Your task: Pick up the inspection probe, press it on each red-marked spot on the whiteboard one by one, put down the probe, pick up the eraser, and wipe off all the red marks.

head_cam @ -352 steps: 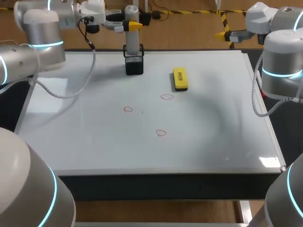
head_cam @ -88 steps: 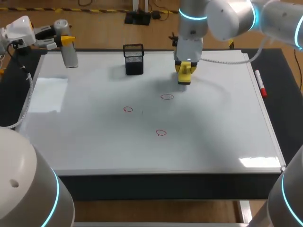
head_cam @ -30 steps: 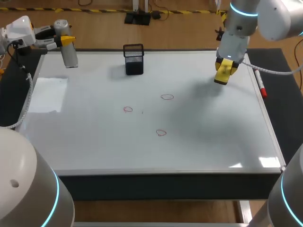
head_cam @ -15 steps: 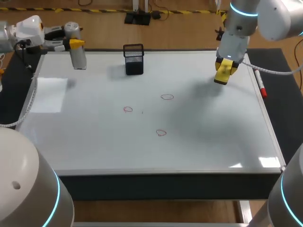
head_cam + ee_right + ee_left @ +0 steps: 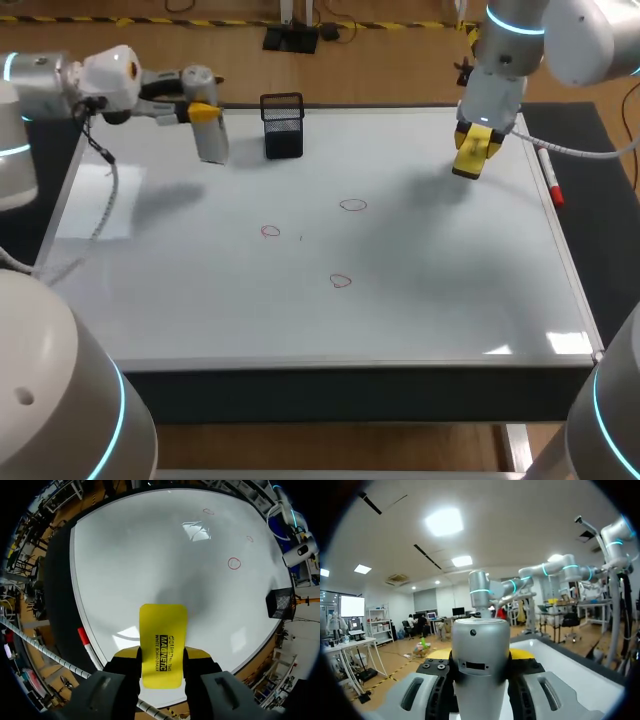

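1. left gripper [image 5: 205,113]: reaches in over the far left part of the board. its jaws are clamped on the grey metal cylindrical probe [image 5: 213,145], one finger on each side, as the left wrist view shows. the probe hangs upright and appears clear of the surface, since its shadow lies apart from it.
2. black wire-mesh holder [image 5: 283,128]: stands at the far edge of the board, just beside the probe on its right.
3. glossy white whiteboard [image 5: 180,300]: carries three small red rings, namely the left ring [image 5: 270,231], the far ring [image 5: 352,205] and the near ring [image 5: 341,281]. all three are unwiped and well apart from the probe.
4. step in hand (a judgement): carrying the probe to the first ring, probably the left ring as the nearest. to do it well:
   - keep the cylinder vertical and halt with its lower end centred over the ring.
   - descend straight and press lightly.
   - lift clear before crossing to the next ring, since a dragged tip would smear the ink.
5. right gripper [image 5: 162,656]: hangs over the far right part of the board. its fingers are closed on the yellow rectangular block eraser [image 5: 162,630], which is held off the surface. it is best left parked there, out of the probe's path, until all three rings are pressed.
6. red-and-white marker pen [image 5: 549,175]: lies along the board's right edge, near the eraser. it has no part in this step.
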`<state>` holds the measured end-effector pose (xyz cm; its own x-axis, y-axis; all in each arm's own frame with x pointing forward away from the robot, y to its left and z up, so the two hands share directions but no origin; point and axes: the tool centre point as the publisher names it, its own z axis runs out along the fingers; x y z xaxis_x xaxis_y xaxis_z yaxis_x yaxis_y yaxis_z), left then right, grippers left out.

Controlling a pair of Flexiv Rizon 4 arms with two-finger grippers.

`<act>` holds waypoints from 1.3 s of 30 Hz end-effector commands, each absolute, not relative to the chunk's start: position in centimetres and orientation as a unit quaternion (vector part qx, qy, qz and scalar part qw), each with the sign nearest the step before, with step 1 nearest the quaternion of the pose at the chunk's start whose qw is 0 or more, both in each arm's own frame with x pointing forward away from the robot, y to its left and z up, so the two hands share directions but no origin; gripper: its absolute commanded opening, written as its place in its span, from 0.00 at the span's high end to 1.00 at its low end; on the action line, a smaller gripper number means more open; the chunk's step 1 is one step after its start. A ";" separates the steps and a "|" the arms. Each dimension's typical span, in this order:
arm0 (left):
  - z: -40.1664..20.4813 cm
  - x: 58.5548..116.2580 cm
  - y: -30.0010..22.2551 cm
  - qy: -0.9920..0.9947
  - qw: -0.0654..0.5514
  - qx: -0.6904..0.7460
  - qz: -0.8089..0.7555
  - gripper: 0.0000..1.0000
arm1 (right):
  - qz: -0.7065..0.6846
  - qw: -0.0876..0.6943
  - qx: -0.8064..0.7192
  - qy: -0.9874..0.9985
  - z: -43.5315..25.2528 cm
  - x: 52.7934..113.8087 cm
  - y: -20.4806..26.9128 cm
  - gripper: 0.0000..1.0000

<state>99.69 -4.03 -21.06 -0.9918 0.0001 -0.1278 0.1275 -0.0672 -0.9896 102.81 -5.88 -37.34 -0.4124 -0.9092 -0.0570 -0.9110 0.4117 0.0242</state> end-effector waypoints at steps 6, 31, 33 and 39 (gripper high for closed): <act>-23.2 97.3 -8.8 0.673 0.027 0.035 -0.739 1.00 | 0.024 0.017 -0.543 0.839 -37.3 102.9 -5.9 1.00; -24.7 90.8 -13.1 0.664 0.006 0.021 -0.747 1.00 | 0.024 0.017 -0.543 0.839 -37.3 102.9 -5.9 1.00; -24.9 90.6 -13.2 0.662 0.007 0.026 -0.749 1.00 | 0.024 0.017 -0.543 0.839 -37.3 102.9 -5.9 1.00; -25.5 90.6 -13.4 0.660 0.010 0.026 -0.751 1.00 | 0.024 0.017 -0.543 0.839 -37.3 102.9 -5.9 1.00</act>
